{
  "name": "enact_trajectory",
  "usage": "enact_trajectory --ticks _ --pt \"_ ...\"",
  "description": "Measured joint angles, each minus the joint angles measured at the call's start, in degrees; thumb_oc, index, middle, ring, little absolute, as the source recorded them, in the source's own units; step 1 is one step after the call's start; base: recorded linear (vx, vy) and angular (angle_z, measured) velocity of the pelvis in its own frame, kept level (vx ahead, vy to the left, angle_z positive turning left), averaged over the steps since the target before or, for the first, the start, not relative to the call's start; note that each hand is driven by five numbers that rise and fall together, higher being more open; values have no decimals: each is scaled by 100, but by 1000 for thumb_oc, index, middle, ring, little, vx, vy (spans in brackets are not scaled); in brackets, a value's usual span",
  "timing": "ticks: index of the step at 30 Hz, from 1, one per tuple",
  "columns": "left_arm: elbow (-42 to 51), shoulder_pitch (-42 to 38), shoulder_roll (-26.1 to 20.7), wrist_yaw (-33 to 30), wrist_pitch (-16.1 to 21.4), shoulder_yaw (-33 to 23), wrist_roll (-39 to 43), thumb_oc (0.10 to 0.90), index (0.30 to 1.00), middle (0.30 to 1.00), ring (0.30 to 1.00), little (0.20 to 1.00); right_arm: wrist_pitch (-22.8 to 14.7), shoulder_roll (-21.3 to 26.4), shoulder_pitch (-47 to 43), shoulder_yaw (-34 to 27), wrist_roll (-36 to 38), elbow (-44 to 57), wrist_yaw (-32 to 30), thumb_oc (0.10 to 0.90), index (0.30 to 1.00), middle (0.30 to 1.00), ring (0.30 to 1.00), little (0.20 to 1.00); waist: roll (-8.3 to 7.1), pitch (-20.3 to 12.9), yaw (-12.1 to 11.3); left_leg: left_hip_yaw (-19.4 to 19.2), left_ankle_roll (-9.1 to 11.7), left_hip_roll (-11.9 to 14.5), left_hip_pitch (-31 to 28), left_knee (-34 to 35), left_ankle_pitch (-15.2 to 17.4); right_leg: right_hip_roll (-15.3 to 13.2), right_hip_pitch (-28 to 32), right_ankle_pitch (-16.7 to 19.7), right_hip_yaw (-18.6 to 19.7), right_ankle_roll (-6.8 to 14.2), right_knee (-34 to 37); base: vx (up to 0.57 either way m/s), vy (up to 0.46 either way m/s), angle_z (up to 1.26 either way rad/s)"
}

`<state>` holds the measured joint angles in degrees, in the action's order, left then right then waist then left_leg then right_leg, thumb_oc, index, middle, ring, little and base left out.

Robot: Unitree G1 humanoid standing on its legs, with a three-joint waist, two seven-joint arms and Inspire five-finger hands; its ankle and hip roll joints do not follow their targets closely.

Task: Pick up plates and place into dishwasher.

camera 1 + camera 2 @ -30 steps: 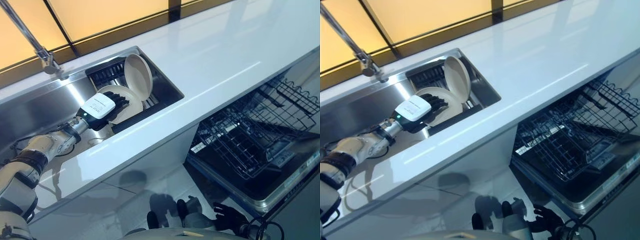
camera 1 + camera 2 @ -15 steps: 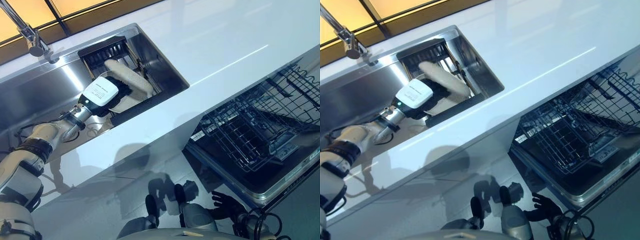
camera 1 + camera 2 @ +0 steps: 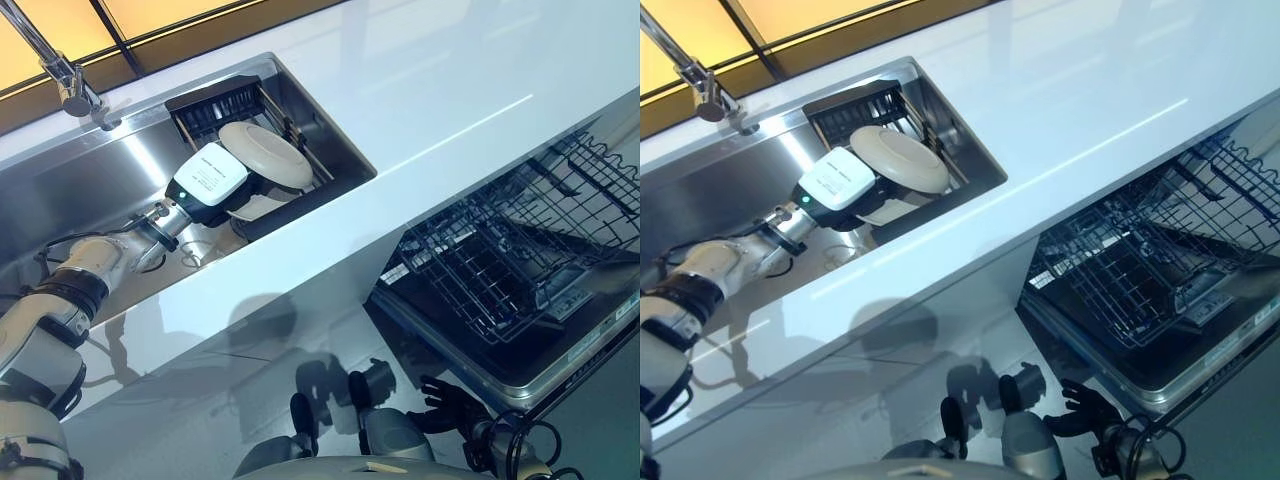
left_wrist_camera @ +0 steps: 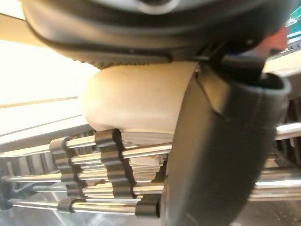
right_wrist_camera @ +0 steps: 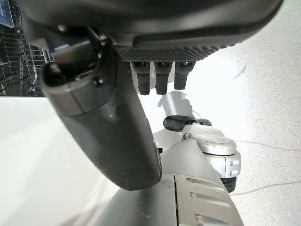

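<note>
1. Left hand [image 3: 208, 183]: it is reaching into the sink [image 3: 110, 190] and gripping a cream plate [image 3: 265, 155], with the thumb [image 4: 221, 155] curled over the plate's rim in the left wrist view.
2. Plate, change: half a second ago it was showing edge-on under the hand; it is now tilting so that its broad round face is lying above the black rack [image 3: 225, 100], its lower edge still down among the slots.
3. Second plate [image 3: 262, 206]: it is lying low in the rack, just beneath the held one and partly hidden by it.
4. Right hand [image 3: 447, 403]: it is hanging low by the floor, well apart from the sink, with fingers [image 5: 157, 77] relaxed and holding nothing, much as a second ago.
5. Dishwasher [image 3: 560, 360]: its door is lying open under the counter, and the wire basket [image 3: 490, 270] is sitting pulled out, bare of plates.
6. Counter [image 3: 450, 90]: a white glossy top is running past the sink and over the dishwasher.
7. Tap [image 3: 60, 70]: a metal spout is rising behind the sink.
8. Room: amber panels [image 3: 150, 15] in dark frames are backing the counter; the floor [image 3: 250, 400] is pale and shiny.
</note>
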<state>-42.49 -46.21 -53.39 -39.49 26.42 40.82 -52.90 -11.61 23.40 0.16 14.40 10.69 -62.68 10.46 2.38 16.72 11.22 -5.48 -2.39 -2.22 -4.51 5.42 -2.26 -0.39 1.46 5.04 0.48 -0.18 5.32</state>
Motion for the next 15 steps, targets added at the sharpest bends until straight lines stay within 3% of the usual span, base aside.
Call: enact_trajectory --ticks 15 --pt "150 -89 -296 660 295 0 -17 100 300 300 300 200 215 -35 11 -9 -137 122 -2 800 900 900 900 900 20 -17 39 79 -2 17 -293 0 -7 5 319 -12 -98 -6 0 12 -46 2"
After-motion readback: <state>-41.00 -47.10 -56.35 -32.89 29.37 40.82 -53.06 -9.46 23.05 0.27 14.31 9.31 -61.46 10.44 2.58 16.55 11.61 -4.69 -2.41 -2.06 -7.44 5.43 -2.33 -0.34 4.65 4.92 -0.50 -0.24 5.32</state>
